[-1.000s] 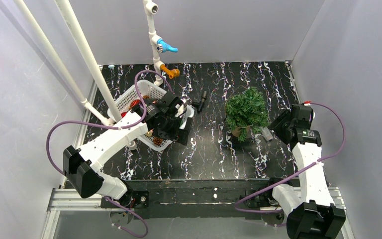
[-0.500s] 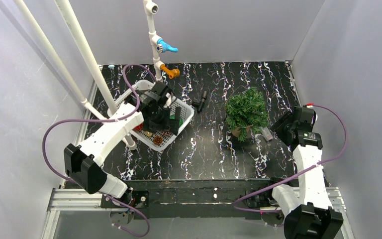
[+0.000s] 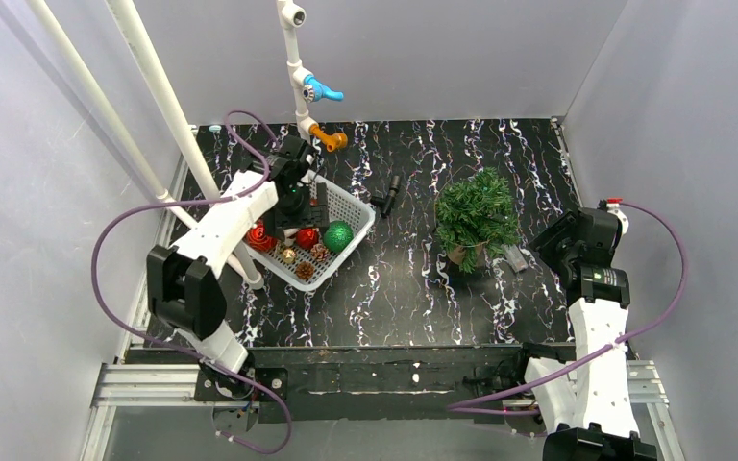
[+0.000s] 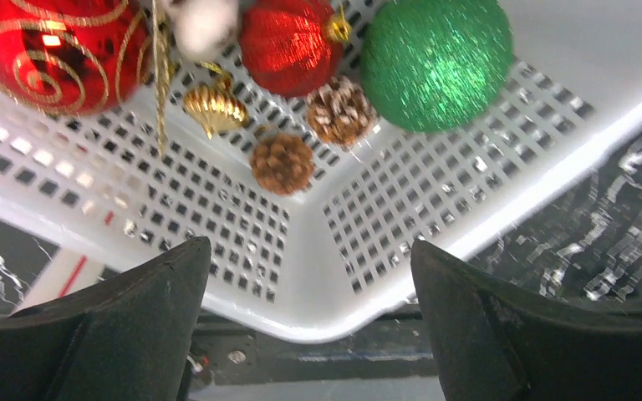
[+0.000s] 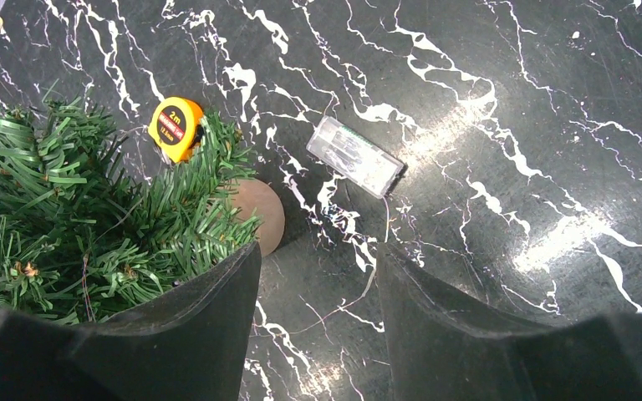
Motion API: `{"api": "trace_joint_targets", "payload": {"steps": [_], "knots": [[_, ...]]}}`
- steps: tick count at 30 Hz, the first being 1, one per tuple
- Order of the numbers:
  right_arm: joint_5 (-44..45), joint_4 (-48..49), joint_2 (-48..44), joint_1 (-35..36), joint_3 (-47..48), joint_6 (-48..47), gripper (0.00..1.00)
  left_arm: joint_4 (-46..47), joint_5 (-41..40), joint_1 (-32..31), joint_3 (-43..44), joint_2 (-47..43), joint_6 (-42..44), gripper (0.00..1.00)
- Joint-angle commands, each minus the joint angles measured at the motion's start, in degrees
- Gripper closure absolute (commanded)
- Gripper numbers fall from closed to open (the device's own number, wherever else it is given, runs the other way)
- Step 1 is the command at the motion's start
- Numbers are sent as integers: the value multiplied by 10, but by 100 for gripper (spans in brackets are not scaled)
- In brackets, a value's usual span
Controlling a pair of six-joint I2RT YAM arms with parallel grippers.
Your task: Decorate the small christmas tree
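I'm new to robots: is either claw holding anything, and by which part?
Nothing is held. The left gripper hangs open over the white basket; the right gripper is open beside the small christmas tree.

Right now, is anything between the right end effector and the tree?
Only low down. A small clear box lies on the table ahead of the open right end effector, beside the base of the tree. Nothing visible stands in front of the branches themselves.

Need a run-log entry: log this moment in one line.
left gripper open above white basket | right gripper open beside small christmas tree | ornaments in basket
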Motion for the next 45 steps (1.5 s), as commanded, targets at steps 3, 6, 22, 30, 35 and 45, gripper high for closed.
{"api": "trace_joint_targets", "payload": {"steps": [3,6,22,30,35,45], "knots": [[-9,-12,-16,-2,26,4,39,-14,-79,-2,18,78,14,21],[-4,-23,-24,-2,29,2,39,-12,-86,-2,37,110,16,23],[-18,-16,-15,-2,28,6,40,17,-117,-2,74,224,26,23],[-12,-16,-12,-2,25,2,40,11,-102,5,80,252,20,50],[-15,-12,-4,-2,32,1,40,2,-98,5,81,242,24,51],[-21,-36,-2,-2,92,-6,40,1,-63,5,84,101,56,52]]}}
